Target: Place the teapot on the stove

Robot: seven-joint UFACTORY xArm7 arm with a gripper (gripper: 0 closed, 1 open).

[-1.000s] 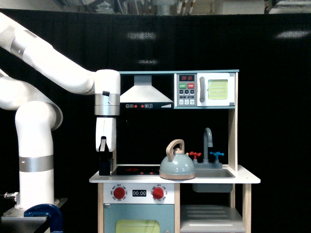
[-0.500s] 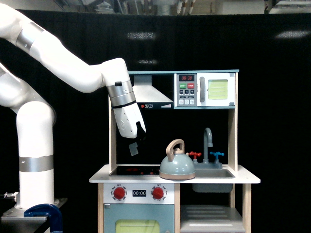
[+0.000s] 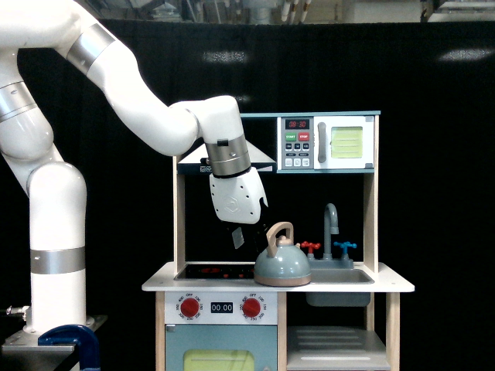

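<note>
Exterior view shows the white arm (image 3: 147, 116) reaching in from the exterior view's left, its wrist tilted so the gripper (image 3: 246, 234) points down and toward the exterior view's right, under the range hood (image 3: 232, 154) of the play kitchen. Below the gripper lies the desk (image 3: 387, 282), the white wooden top of the toy kitchen, and set in it, directly beneath and a little to the exterior view's left of the gripper, is the stove (image 3: 213, 271), a black panel with red rings. The teapot (image 3: 282, 267) stands upright just below and to the exterior view's right of the gripper, on the seam between stove and sink basin (image 3: 340, 276), so it seems only partly on the cooktop, if at all. Its tan loop handle (image 3: 280, 236) rises near the fingertips, close beside them but apparently not touching.

The gripper holds nothing; its dark fingers are seen nearly edge-on against the black backdrop, so I cannot tell how far apart they stand.

By my reading, the step in hand is the approach to grasp. The next move calls for bringing the fingers either side of the handle's arch, closing, lifting a little, then carrying the teapot toward the exterior view's left onto the burner rings.
</note>
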